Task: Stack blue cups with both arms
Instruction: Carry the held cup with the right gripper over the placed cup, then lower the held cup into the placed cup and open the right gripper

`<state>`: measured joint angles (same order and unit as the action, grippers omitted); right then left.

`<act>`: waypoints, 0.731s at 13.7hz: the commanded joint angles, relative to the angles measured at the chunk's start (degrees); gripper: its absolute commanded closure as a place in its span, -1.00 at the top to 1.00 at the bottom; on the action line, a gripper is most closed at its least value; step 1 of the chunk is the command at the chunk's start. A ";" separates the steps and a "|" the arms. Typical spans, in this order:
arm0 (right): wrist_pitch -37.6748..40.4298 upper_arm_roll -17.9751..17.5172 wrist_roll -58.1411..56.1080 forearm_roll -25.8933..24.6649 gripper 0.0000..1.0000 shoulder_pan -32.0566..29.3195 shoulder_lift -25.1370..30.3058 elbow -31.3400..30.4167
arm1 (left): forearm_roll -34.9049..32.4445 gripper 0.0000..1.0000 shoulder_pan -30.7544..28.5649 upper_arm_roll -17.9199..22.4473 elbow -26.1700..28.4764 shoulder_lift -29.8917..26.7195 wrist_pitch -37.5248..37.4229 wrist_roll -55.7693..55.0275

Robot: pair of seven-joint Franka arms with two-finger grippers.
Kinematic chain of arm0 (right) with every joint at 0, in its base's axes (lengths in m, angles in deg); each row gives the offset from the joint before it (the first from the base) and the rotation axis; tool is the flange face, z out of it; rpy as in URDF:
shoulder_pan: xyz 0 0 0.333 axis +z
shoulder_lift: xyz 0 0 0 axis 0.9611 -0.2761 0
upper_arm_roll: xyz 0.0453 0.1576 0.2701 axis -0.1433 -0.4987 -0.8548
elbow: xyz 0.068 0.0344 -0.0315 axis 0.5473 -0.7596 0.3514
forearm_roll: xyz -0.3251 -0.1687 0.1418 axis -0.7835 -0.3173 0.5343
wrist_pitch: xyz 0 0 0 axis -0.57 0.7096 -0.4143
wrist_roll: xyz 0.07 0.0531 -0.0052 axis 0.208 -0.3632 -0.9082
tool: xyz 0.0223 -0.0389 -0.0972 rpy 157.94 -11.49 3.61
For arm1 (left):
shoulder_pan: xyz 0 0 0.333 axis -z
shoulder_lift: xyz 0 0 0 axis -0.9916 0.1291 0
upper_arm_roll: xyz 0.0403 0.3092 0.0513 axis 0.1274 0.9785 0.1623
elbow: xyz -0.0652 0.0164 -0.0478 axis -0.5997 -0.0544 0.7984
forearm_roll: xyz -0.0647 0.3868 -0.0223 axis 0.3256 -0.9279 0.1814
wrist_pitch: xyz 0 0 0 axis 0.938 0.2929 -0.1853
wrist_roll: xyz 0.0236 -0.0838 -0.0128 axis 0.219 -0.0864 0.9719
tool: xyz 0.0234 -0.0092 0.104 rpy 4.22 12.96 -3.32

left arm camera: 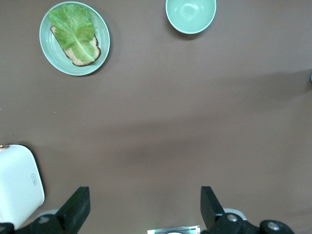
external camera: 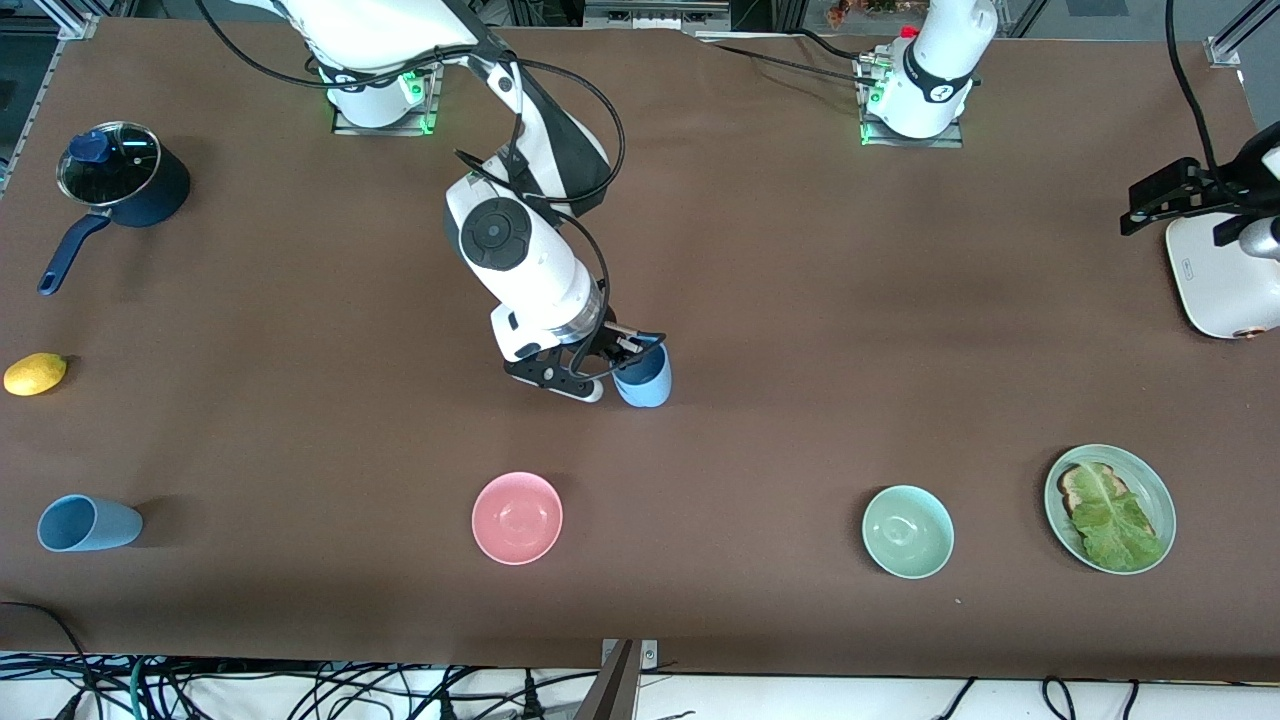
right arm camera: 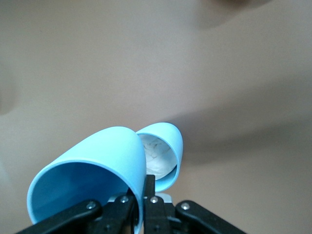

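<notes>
My right gripper (external camera: 625, 352) is shut on the rim of a sky-blue cup (external camera: 645, 380) and holds it tilted over the middle of the table. In the right wrist view the cup (right arm camera: 92, 165) has its wall pinched between the closed fingers of the right gripper (right arm camera: 146, 187). A duskier blue cup (external camera: 88, 523) stands upright at the right arm's end of the table, close to the front camera. My left gripper (external camera: 1150, 200) waits open and empty at the left arm's end, beside a white appliance. In its wrist view the left gripper (left arm camera: 145, 207) has bare table and the edge of a shiny metal plate between its fingers.
A pink bowl (external camera: 517, 517) and a mint bowl (external camera: 907, 531) stand nearer the front camera than the held cup. A plate (external camera: 1160, 490) carries toast and lettuce. The white appliance (external camera: 1220, 280) sits at the left arm's end. A lidded pot (external camera: 120, 180) and a lemon (external camera: 35, 373) are at the right arm's end.
</notes>
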<state>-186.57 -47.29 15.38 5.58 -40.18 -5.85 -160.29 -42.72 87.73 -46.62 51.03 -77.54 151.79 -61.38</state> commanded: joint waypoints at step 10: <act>5.37 0.80 0.67 -4.38 -1.00 1.02 -0.95 1.48 | 0.98 1.00 2.93 0.09 1.84 -1.72 -2.70 -6.69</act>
<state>-183.12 -47.10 15.38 2.84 -39.92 -6.37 -160.13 -42.71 90.24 -46.77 51.47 -77.91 149.27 -66.13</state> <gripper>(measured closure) 0.947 0.000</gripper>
